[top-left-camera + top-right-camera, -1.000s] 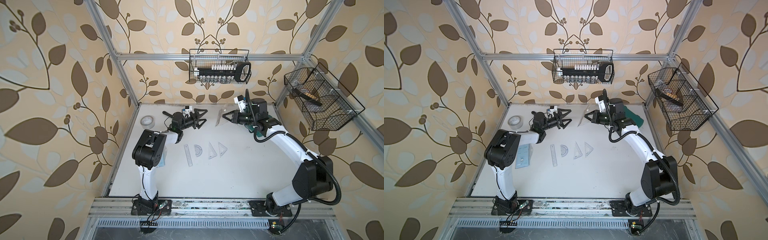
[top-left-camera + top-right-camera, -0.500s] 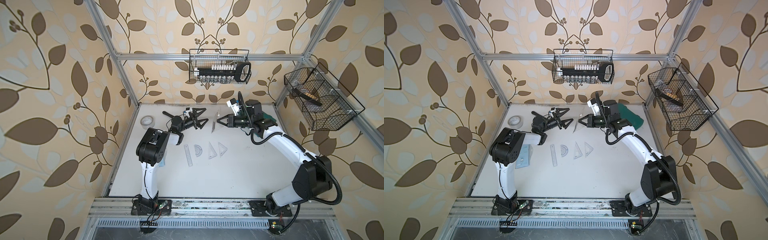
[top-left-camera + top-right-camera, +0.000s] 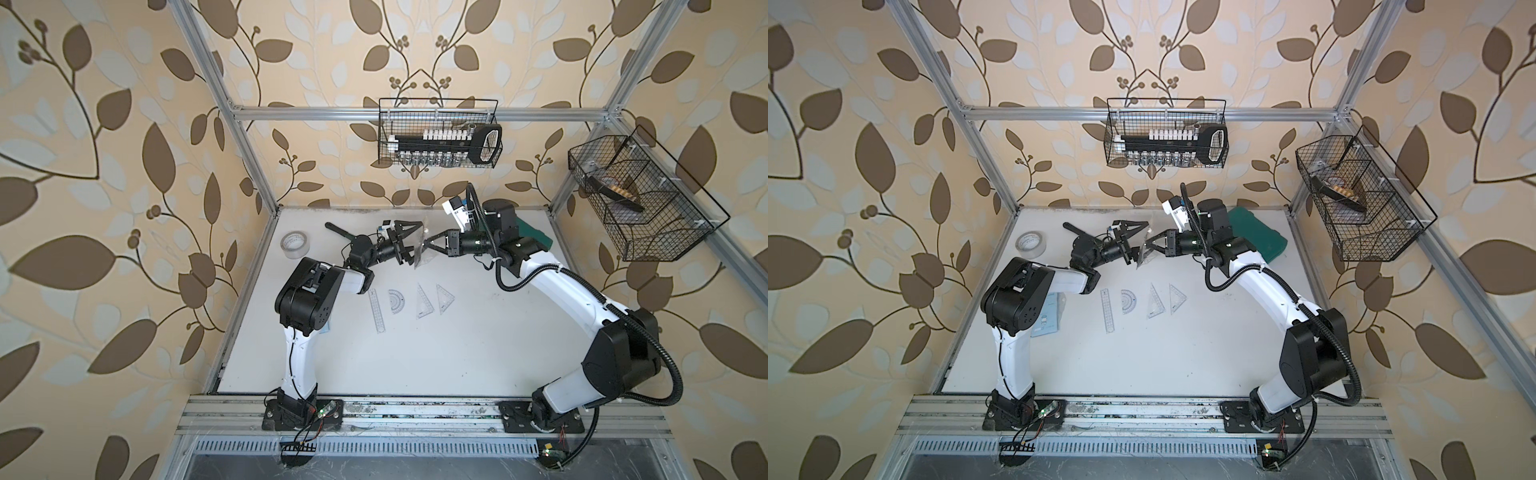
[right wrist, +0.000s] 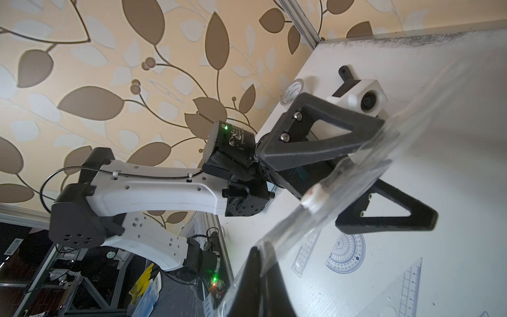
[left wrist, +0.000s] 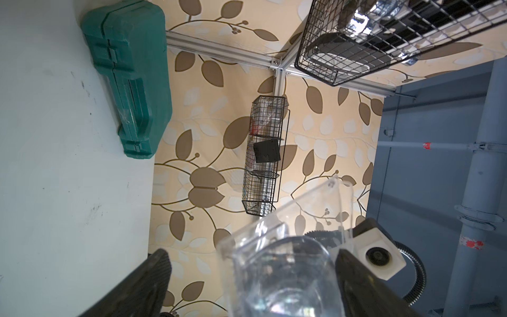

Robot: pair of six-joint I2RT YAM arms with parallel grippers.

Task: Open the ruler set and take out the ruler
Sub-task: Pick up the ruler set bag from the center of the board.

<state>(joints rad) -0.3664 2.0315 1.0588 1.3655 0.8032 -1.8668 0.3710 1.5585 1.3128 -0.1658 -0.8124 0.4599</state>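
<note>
The ruler set's clear plastic case (image 3: 420,253) (image 3: 1143,254) hangs in the air over the back of the table. My right gripper (image 3: 424,246) (image 4: 259,270) is shut on one edge of it. From the other side my left gripper (image 3: 415,244) (image 5: 253,282) stands open, its fingers astride the case (image 5: 288,260) without closing on it. A clear straight ruler (image 3: 377,309) (image 3: 1108,309) lies flat on the table below, beside a protractor (image 3: 395,301) and two set squares (image 3: 424,301) (image 3: 444,297).
A tape roll (image 3: 296,245) lies at the back left and a green hard case (image 3: 534,235) at the back right. Wire baskets hang on the back wall (image 3: 438,137) and right wall (image 3: 640,199). A pale blue packet (image 3: 1046,316) lies under my left arm.
My right gripper has carried the clear case leftwards to the left gripper. The left gripper has swung up to meet it, and the case now sits between its open fingers.
</note>
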